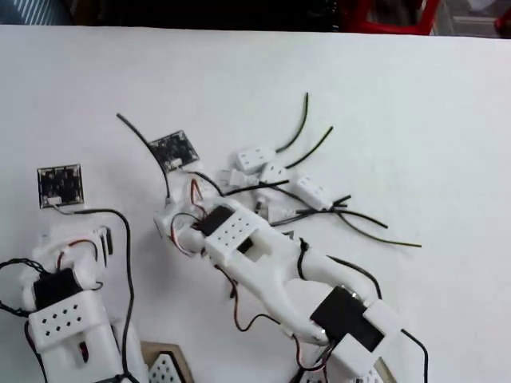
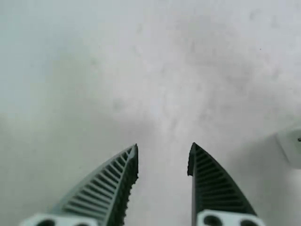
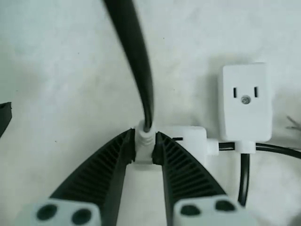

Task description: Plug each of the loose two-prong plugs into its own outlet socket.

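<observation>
Two-prong plug point(image 3: 144, 140), white with a thick black cord point(image 3: 134, 61), is pinched at its neck between the fingers point(image 3: 113, 169) of the right gripper point(image 3: 143, 136), low over the white bench point(image 3: 56, 70). Just beside it lies a white outlet socket point(image 3: 246, 101), face up, with its slots empty. A second white body point(image 3: 190, 139) touches the held plug on the side toward that socket, and its own cord runs off from it. Whether this is a socket mated with the plug or just another piece lying against it cannot be told, and the prongs are hidden.

In the high view, the right arm point(image 1: 271, 271) lies across toward the middle of the bench. Just beyond it is a cluster of white blocks point(image 1: 274, 173), close together, with short black cords fanning outward. Which are plugs, which are sockets, and whether any pair is already joined is too small to make out. Two black square boards point(image 1: 60, 185) are the arms' wrist cameras, one at each gripper.

Left gripper point(image 2: 163, 150) hangs over bare bench with its fingers moderately apart, holding nothing. A white edge point(image 2: 291, 148) shows at the border of its view, cut off and not identifiable.

Judged from this, the work looks early. One plug is in hand but not clearly seated, at least one socket is visibly empty, and the remaining plugs appear loose.
</observation>
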